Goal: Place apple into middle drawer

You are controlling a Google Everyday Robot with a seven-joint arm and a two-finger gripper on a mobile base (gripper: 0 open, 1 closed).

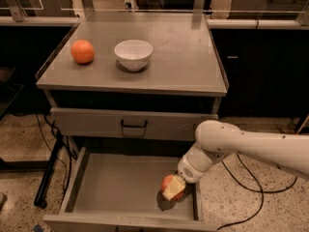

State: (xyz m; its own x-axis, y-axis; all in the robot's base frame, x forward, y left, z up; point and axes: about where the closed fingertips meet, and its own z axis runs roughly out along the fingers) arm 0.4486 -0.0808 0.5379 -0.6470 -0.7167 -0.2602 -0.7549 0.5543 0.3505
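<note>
The red apple (169,183) sits low inside the open middle drawer (116,185), near its right wall. My gripper (174,189) reaches down into the drawer from the right and is shut on the apple, its pale fingers (174,189) covering the apple's front. The white arm (241,146) runs in from the right edge. The drawer is pulled far out and its grey floor is otherwise bare.
On the cabinet top (188,62) stand a white bowl (133,53) and an orange fruit (82,51). The shut upper drawer front with a black handle (133,125) is just above the open drawer. Black cables (241,187) lie on the floor at the right.
</note>
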